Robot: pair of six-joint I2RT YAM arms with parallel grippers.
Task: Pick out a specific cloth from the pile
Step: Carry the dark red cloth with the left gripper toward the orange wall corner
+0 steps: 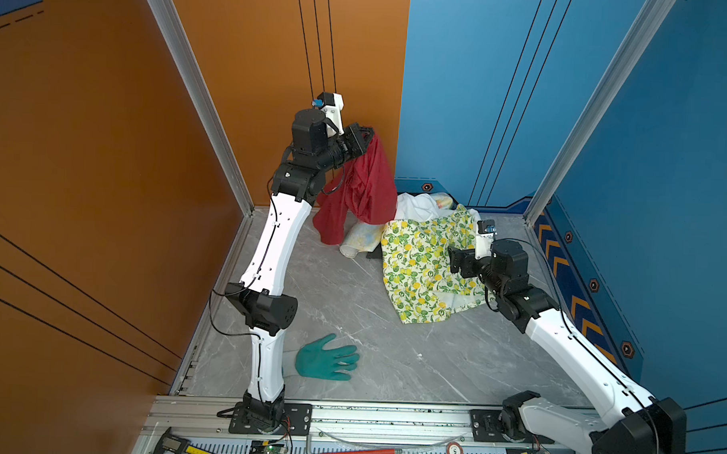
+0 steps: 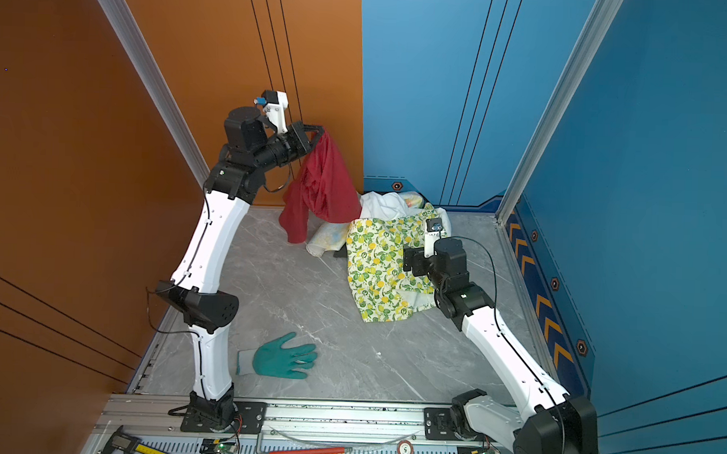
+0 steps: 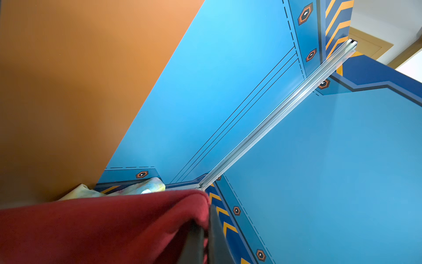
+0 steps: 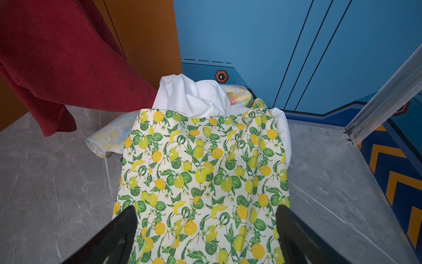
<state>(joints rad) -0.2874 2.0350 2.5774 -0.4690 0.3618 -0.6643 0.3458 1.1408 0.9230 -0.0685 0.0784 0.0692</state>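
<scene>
Quick count, left to right: one teal glove (image 1: 326, 357) is laid flat on the grey marble table (image 1: 351, 302) at the near left, well apart from everything else. Two grippers are seen. The left gripper (image 1: 367, 132) is raised high at the far left-centre and clamped tight on the top edge of the cloth (image 1: 367, 182), the single dark red one, which is hung from it in long folds. It's lifted clear of the pile (image 1: 424, 238) and dangled just to its left; whether the lowest tip touches the table can't be told.

Three fabrics are counted in the pile, against the far wall right of centre. One pastel floral cloth (image 1: 361, 238) is poking out on the left, one plain white cloth (image 1: 421, 205) is bunched at the far side, and one lemon-print cloth (image 1: 418, 275) is spread over the near side.

The right gripper (image 4: 205, 210) is held over the lemon print, jaws spread wide, nothing gripped.
</scene>
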